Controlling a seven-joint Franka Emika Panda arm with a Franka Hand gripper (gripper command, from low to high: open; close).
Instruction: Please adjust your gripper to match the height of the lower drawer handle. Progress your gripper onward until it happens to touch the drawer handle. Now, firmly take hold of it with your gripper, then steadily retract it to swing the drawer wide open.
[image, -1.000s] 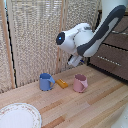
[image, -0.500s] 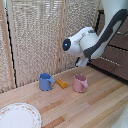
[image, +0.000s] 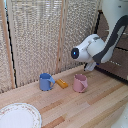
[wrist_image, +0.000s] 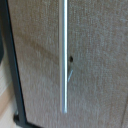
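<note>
**Exterior view.** The bulky glossy white robot arm comes in from the exterior view's right. It ends in the small white blocky gripper (image: 90, 65), which hangs above the light wooden plank table (image: 95, 112), just beside the dark brown wooden cabinet (image: 120, 61) at that edge. The short dark fingers are blurred against the cabinet's shadow. Whether they are spread or pressed together cannot be told, and no contact with anything is evident. The handle itself cannot be made out here, as the arm covers most of the cabinet face. On the table, well apart from the cabinet, stand a blue mug (image: 46, 81) and a pink mug (image: 80, 83), with a small orange block (image: 61, 83) between them. A white patterned plate (image: 17, 116) lies nearer the camera.

**Wrist view.** The slim silver metal bar, the lower drawer handle (wrist_image: 63, 55), fills the length of the picture. It lies across the grey-brown textured front of the drawer (wrist_image: 97, 75), with a dark frame edge to one side. A small dark spot sits on the front just beside the bar. No finger appears in this picture, so the opening cannot be confirmed here either, and nothing is held.

**Assessment of handling.**
- **Handle:** The bar appears rigid, smooth and probably slippery. A firm pinch across its thin section, near mid-length, should keep the pull straight.
- **Drawer:** It is wide and looks wooden, so some weight and sliding resistance are likely. An off-centre hold may rack it.
- **Clearance:** The gap behind the bar looks small, so the fingers need to be set astride it before closing.
</note>
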